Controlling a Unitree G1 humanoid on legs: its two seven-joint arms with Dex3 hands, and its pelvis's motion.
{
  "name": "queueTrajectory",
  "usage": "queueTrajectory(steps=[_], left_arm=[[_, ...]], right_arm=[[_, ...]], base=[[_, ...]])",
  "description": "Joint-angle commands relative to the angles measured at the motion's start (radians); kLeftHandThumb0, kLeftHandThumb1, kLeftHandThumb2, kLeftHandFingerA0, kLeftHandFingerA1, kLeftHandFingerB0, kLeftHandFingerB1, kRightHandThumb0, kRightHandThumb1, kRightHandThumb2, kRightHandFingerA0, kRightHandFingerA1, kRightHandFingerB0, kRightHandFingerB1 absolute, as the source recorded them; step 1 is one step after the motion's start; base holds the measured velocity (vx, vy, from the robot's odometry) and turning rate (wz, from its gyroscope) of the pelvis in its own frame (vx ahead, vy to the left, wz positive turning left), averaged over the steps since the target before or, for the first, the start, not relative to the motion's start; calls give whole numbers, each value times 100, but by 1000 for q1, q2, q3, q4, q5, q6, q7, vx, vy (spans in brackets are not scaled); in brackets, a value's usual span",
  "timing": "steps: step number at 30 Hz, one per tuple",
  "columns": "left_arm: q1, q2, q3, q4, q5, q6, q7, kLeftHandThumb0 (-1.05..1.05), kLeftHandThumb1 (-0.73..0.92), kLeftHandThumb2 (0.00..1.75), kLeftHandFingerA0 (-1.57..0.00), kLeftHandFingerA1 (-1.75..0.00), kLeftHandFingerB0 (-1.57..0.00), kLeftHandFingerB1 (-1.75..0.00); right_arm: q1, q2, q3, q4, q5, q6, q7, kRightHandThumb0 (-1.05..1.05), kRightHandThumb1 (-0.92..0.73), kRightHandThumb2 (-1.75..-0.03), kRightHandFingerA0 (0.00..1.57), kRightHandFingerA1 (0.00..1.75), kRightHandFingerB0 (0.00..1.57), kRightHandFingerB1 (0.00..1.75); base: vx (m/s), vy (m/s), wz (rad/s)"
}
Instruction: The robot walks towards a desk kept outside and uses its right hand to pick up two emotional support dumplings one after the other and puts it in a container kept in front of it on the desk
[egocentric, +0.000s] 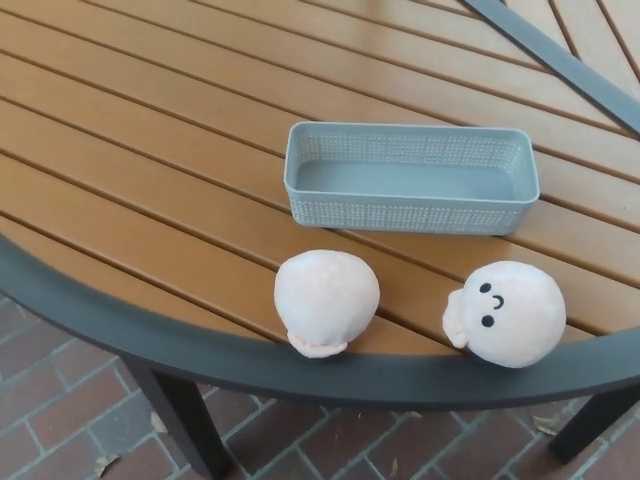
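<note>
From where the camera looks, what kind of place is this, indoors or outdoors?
Most likely an outdoor patio. A brown slatted table with a dark rim stands on red brick paving strewn with dry leaves. Neither robot hand shows.
</note>
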Motion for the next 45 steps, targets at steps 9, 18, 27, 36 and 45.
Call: queueTrajectory(steps=[9, 18, 27, 36, 45], left_arm=[[-6, 20, -6, 5, -2, 1, 17, -97, -24, 155, -124, -143, -109, -126], [-4, 21, -3, 5, -5, -3, 12, -97, -23, 156, -131, -140, -113, -122], [-4, 26, -6, 7, -3, -30, -4, -18, -12, 86, -128, -120, -126, -117], [-26, 23, -7, -8, -5, -71, -45, -21, -14, 82, -131, -120, -133, -119], [-30, 22, 5, -9, -13, -51, -24, -18, -13, 84, -130, -120, -130, -118]], right_arm=[[35, -108, 56, -294, 14, -39, 237, -65, -41, -81, 1, 18, 1, 22], [-43, -323, 317, -564, -24, 69, 461, -89, -53, -88, 0, 0, 0, 4], [-200, -318, 596, -587, -112, 92, 493, -81, -50, -85, 0, 1, 0, 12], [-351, -308, 779, -528, -237, 119, 530, -82, -51, -89, 0, 8, 0, 15], [-467, -304, 865, -463, -333, 160, 566, -92, -56, -89, 0, 0, 0, 9]], base=[[0, 0, 0], [0, 0, 0], [0, 0, 0], [-25, -36, 1], [-33, -47, 1]])
